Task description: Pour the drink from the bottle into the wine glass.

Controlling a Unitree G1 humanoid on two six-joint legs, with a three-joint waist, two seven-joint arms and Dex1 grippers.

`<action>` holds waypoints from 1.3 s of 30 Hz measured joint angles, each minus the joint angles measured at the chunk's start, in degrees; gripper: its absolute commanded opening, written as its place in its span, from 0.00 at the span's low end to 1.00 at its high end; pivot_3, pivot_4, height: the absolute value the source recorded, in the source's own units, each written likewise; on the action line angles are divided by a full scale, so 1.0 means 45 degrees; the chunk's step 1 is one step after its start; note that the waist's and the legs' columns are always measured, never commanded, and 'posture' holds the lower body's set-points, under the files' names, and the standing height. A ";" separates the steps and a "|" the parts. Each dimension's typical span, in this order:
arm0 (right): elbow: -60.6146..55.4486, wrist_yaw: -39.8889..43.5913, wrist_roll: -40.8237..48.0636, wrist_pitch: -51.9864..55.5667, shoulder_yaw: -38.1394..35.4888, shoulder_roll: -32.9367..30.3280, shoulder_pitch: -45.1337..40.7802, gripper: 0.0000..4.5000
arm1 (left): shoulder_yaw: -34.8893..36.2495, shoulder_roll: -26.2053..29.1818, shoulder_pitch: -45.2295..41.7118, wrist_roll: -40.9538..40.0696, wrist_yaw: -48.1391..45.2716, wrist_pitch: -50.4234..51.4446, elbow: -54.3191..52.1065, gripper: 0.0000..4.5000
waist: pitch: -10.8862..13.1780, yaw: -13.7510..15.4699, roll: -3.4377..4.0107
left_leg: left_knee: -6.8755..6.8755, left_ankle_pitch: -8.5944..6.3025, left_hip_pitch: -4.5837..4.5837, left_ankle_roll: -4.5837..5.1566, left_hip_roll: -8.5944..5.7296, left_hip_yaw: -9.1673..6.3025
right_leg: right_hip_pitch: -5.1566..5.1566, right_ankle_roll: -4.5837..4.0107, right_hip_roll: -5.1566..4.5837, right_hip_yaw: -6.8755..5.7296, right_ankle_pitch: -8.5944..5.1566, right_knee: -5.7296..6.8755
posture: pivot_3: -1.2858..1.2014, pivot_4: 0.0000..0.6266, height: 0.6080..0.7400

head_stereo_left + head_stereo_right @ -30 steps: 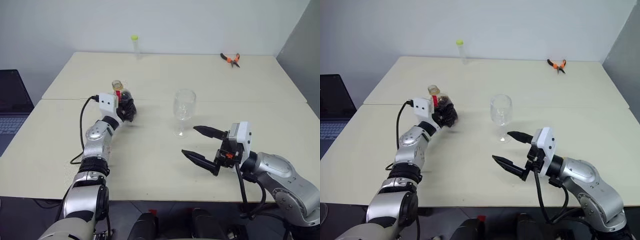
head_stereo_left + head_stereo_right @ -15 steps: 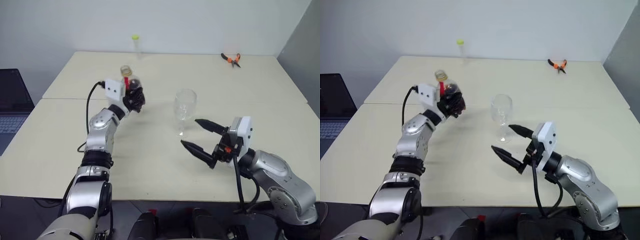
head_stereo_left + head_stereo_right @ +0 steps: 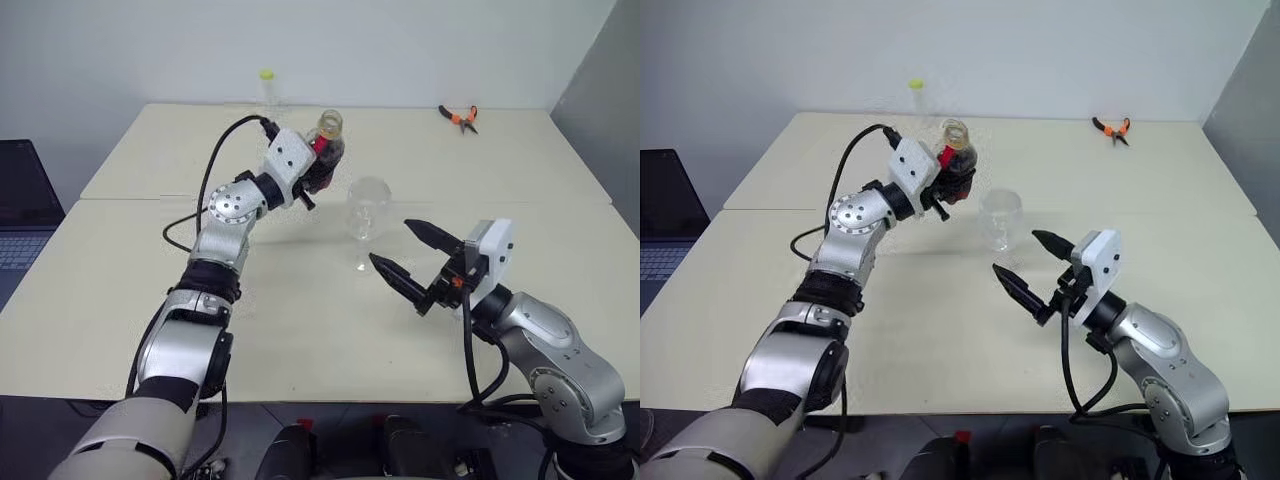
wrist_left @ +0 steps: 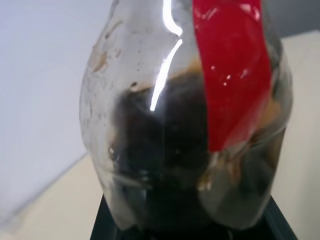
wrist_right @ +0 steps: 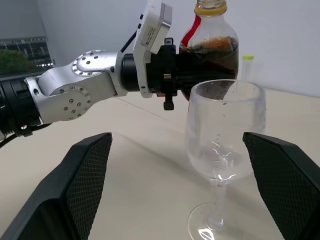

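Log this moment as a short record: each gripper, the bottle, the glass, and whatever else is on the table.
left gripper: shut on the bottle, held in the air
bottle: near upright, up beside the glass, not yet tipped over it
drink: dark, all in the bottle
glass: upright on the table, empty
right gripper: open, holding nothing, just short of the glass on the near side
tube: far edge of the table, yellow-green cap
pliers: orange handles, far right corner
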 measured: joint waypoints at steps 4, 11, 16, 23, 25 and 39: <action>0.0024 -0.0489 -0.0304 -0.0021 0.0002 0.0295 -0.0008 1.00 | -0.0278 0.0021 -0.0427 0.0613 0.0325 -0.1069 0.0527 0.22 | 0.0000 -0.0010 0.0000 | -0.0002 -0.0001 0.0002 0.0002 0.0000 0.0001 | 0.0000 0.0001 0.0000 0.0001 -0.0001 0.0002 | 0.52 0.24 1.00; 0.0305 -0.0990 -0.1079 -0.0306 0.0101 0.0605 -0.0376 1.00 | -0.0789 0.0440 -0.0529 0.1733 0.0885 -0.2698 0.1424 0.22 | 0.0000 -0.0024 0.0000 | -0.0005 0.0000 0.0000 0.0001 0.0000 0.0000 | -0.0008 0.0001 0.0004 -0.0001 -0.0001 0.0003 | 0.52 0.24 1.00; 0.0380 -0.1084 -0.1227 -0.0260 0.0293 0.0895 -0.0604 1.00 | -0.1217 0.1136 -0.0829 0.2923 0.1691 -0.4022 0.1823 0.22 | 0.0000 -0.0014 0.0000 | -0.0003 -0.0006 -0.0002 0.0011 -0.0002 -0.0002 | -0.0008 0.0001 0.0004 -0.0004 -0.0001 0.0005 | 0.52 0.24 1.00; 0.0392 -0.1315 -0.1225 0.0094 0.0643 0.1292 -0.0938 1.00 | -0.1971 0.1381 -0.1064 0.4268 0.2731 -0.5249 0.2335 0.22 | 0.0000 -0.0016 0.0000 | -0.0002 -0.0022 -0.0001 0.0040 -0.0004 -0.0001 | -0.0008 0.0001 0.0002 -0.0003 -0.0001 0.0007 | 0.52 0.24 1.00; 0.0399 -0.1440 -0.1371 0.0233 0.0787 0.1333 -0.1013 1.00 | -0.2337 0.1510 -0.1116 0.4817 0.3207 -0.5536 0.2602 0.22 | 0.0000 -0.0031 0.0001 | -0.0002 -0.0023 -0.0001 0.0043 -0.0004 -0.0001 | -0.0012 0.0001 0.0004 -0.0003 -0.0001 0.0010 | 0.52 0.24 1.00; 0.0640 -0.1809 -0.1943 0.0558 0.1194 0.1455 -0.1121 1.00 | -0.3391 0.1989 -0.2007 0.6843 0.5423 -0.6094 0.3129 0.22 | 0.0000 -0.0024 0.0001 | -0.0001 -0.0023 -0.0005 0.0043 -0.0008 0.0001 | -0.0013 0.0002 0.0004 -0.0006 -0.0001 0.0010 | 0.52 0.24 1.00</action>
